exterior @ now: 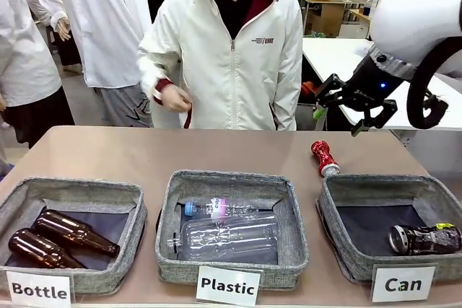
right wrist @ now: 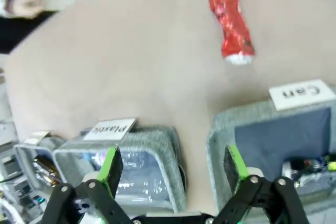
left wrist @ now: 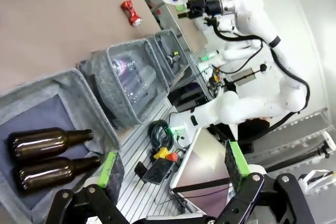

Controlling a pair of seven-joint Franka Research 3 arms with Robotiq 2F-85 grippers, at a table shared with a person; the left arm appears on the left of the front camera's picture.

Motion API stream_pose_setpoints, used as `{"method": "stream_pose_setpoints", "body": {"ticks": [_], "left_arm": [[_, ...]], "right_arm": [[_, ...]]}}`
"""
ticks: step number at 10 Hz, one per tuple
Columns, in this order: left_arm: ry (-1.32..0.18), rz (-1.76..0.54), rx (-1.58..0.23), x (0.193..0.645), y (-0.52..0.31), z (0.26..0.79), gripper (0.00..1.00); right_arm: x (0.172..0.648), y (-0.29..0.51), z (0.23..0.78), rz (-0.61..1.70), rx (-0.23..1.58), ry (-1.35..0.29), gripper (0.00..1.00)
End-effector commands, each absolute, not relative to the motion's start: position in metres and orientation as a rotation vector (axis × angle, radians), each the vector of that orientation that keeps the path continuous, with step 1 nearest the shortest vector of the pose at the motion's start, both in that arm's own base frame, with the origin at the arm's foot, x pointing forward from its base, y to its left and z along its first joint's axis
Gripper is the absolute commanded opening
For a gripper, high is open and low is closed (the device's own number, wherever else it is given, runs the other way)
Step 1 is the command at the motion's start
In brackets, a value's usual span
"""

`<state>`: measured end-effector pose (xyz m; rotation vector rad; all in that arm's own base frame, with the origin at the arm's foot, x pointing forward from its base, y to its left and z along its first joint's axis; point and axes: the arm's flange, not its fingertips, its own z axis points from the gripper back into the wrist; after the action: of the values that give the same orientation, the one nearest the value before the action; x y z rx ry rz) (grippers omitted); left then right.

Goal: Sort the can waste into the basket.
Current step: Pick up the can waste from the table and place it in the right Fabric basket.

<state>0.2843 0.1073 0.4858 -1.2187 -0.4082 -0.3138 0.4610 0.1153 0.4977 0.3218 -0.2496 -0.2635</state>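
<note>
Hovering above the tabletop (exterior: 144, 149) at far right, we are holding our right hand (exterior: 338, 122) tilted down, jaws wide, empty. The red can (exterior: 324, 157) is lying just behind the basket (exterior: 375, 182), the black can (exterior: 424, 238) inside.

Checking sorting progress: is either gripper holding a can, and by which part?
Nothing is held. The left gripper and right gripper are both open and empty; the crushed red can lies on the table.
</note>
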Motion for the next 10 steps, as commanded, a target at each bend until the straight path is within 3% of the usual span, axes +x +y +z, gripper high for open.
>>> {"method": "stream_pose_setpoints", "body": {"ticks": [1, 5, 7, 8, 10], "left_arm": [[-0.334, -0.318, -1.220, 0.315, 0.084, 0.474, 1.00], [-0.128, -0.384, -1.282, 0.348, 0.016, 0.419, 1.00], [-0.188, -0.356, -1.274, 0.361, -0.006, 0.398, 1.00], [-0.111, -0.382, -1.254, 0.346, 0.008, 0.411, 1.00], [-0.111, -0.382, -1.254, 0.346, 0.008, 0.411, 1.00]], "right_arm": [[0.491, 0.115, 0.488, -0.197, 0.297, -0.305, 1.00], [0.557, 0.117, 0.435, -0.151, 0.042, -0.338, 1.00], [0.583, 0.114, 0.394, -0.112, -0.014, -0.287, 1.00], [0.591, 0.115, 0.378, -0.113, -0.044, -0.272, 1.00], [0.604, 0.118, 0.353, -0.091, -0.040, -0.247, 1.00]]}}
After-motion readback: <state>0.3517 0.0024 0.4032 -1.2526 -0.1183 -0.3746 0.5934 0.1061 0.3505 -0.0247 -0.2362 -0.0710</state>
